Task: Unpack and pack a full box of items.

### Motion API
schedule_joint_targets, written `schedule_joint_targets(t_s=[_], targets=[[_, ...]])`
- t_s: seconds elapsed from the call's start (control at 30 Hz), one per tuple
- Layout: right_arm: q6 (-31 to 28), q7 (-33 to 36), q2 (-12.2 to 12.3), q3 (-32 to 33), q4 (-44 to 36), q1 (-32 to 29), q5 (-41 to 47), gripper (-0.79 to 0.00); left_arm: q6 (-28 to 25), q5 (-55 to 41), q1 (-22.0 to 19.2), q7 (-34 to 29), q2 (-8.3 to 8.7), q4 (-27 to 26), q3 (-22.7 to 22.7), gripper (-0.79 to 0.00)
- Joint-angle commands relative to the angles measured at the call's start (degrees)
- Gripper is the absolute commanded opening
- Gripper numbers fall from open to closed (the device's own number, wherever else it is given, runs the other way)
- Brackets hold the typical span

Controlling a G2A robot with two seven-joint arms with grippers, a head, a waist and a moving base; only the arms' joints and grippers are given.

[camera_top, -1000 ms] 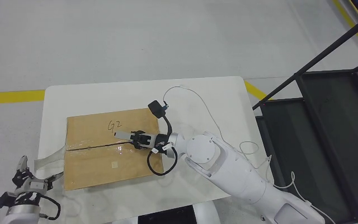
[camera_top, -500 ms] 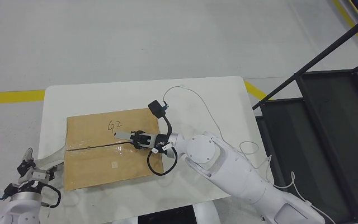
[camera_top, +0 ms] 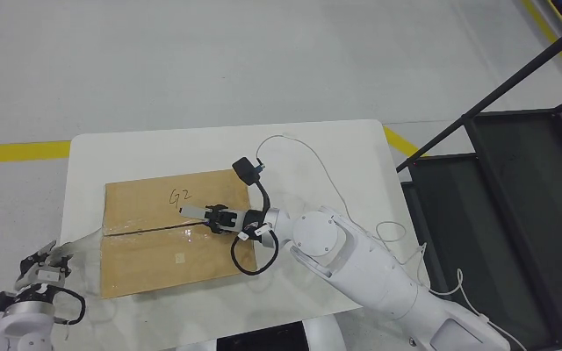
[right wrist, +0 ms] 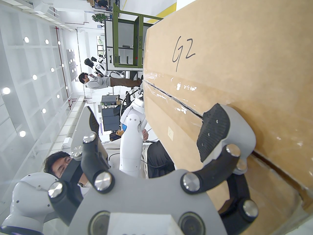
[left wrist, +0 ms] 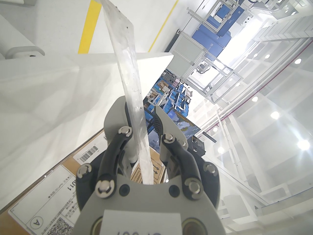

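A brown cardboard box (camera_top: pixel 167 237) marked G2 lies closed on the white table (camera_top: pixel 334 158). Its centre seam (right wrist: pixel 171 99) shows glossy tape remnants. My right gripper (camera_top: pixel 195 212) rests open on the box top at the seam, the back of one finger lying against the cardboard. My left gripper (camera_top: pixel 46 263) hangs off the table's front left corner. A clear tape strip (camera_top: pixel 83 239) runs from the box's left end to it. In the left wrist view the tape strip (left wrist: pixel 127 57) passes between the parted fingers of the left gripper (left wrist: pixel 141 116), lying against one of them.
A thin white cable (camera_top: pixel 325 175) loops over the table right of the box. A dark metal stair frame (camera_top: pixel 500 193) stands to the right of the table. A yellow floor line (camera_top: pixel 31 151) runs off to the left.
My left gripper has shifted a little toward the table corner, and the tape strip now slopes more steeply from the box. The right arm has not moved.
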Motion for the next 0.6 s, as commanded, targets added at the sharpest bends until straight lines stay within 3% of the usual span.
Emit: schedule_joint_targets(t_s=[0.0,0.57], targets=[[0.0,0.0,0.0,0.0,0.0,0.0,0.0,0.0,-0.11,-0.13,0.14,0.0,0.11,-0.09,-0.25,-0.619],[0.0,0.0,0.0,0.0,0.0,0.0,0.0,0.0,-0.74,-2.61,-0.68,1.58,1.23,2.44,-4.85,-0.631]])
